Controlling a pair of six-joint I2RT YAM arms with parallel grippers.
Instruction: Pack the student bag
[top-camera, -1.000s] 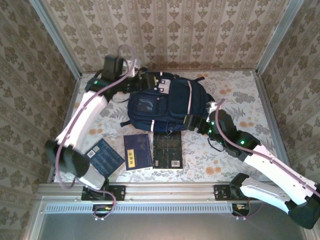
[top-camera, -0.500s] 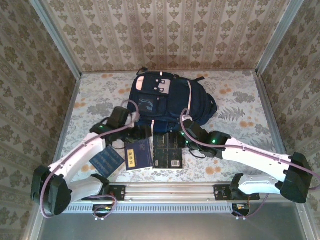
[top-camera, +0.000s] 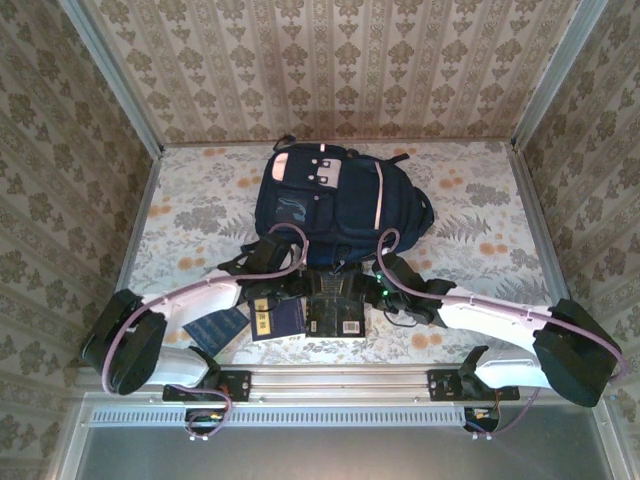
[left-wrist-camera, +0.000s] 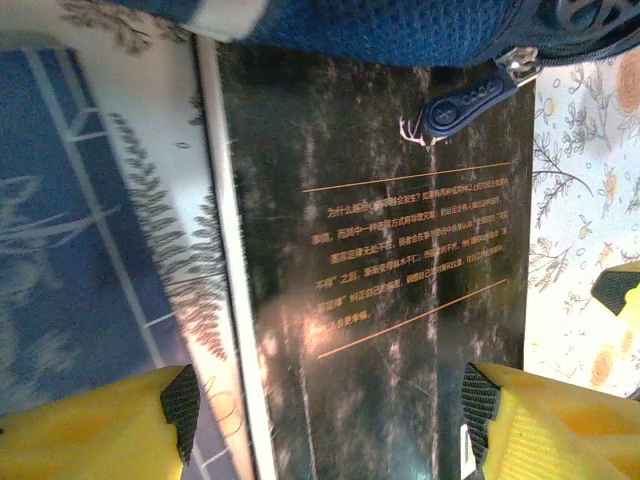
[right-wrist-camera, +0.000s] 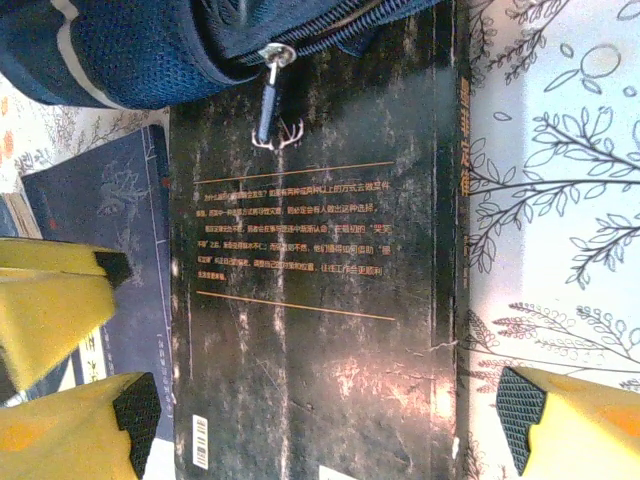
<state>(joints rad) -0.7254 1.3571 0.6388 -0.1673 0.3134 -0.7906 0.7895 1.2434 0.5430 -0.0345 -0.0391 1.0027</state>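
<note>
Swings from student bag (top-camera: 335, 200) to desk's (top-camera: 480, 210) near edge; straddles 1 black book (top-camera: 335, 305), left fingers (left-wrist-camera: 181, 400) and right fingers (right-wrist-camera: 522, 400) released, seemingly not yet touching.

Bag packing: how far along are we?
Done: nothing visibly packed; the black book, the middle blue book and the left blue book lie on the table before the bag. In hand: left hand and right hand, both open, straddle the black book. Left: grip it, then load all three books.
</note>
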